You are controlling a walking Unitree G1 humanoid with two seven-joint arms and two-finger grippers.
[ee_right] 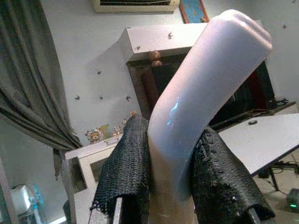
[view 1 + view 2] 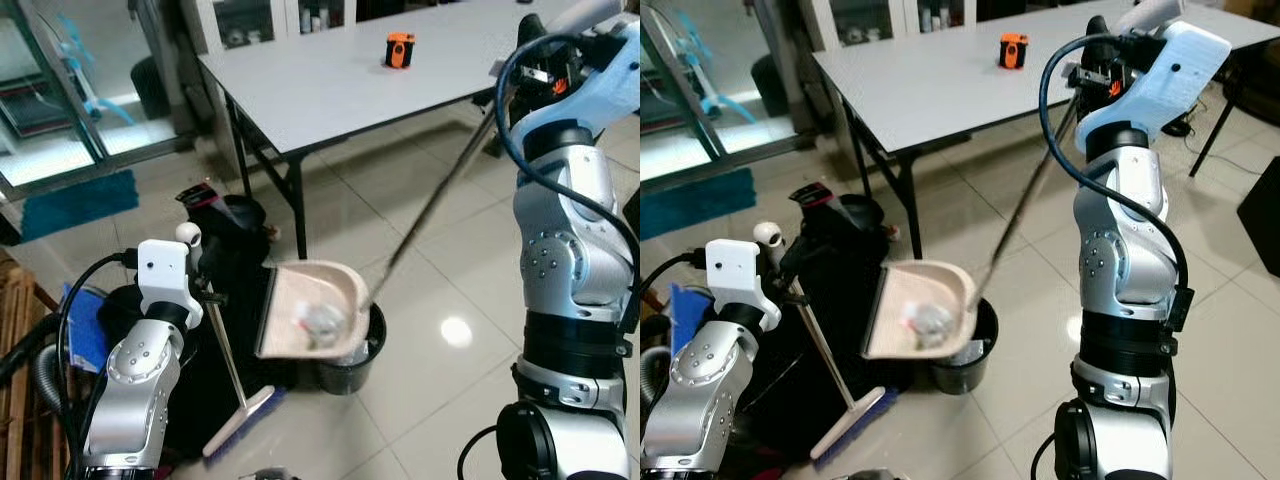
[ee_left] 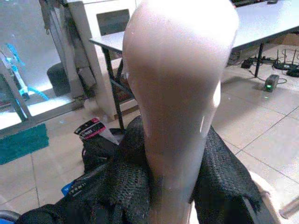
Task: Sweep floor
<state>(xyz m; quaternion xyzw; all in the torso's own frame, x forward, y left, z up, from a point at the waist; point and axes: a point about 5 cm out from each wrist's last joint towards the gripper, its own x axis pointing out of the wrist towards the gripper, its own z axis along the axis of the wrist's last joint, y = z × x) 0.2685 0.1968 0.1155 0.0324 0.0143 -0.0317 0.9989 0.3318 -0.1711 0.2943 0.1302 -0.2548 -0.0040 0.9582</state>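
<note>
A big grey table (image 2: 330, 80) stood at the back of the room, and a small orange and black thing (image 2: 399, 49) sat on top of it. The floor (image 2: 430, 270) was made of shiny pale tiles, and a blue mat (image 2: 75, 202) lay by the glass doors on the robot's left. A heap of black bags (image 2: 225, 250) was piled on the floor near the table's legs, just beside the left arm. In front of the robot stood a small black bin (image 2: 350, 355). The dustpan (image 2: 310, 310) was tipped over the bin, with a crumpled bit of rubbish (image 2: 320, 320) lying in it. Its long thin pole (image 2: 430, 205) ran up to the right gripper (image 1: 170, 158), which was held high near the table edge. The two black fingers (image 1: 126, 163) of that gripper were closed tight on the pale curved handle (image 1: 205, 74) at the top of the pole. The broom (image 2: 240, 415) stood on the floor next to the bags, with its blue brush head down on the tiles. The left gripper (image 3: 175, 177) was closed around the broom's pale handle top (image 3: 177, 70), with a black finger pressed on each side of it.
</note>
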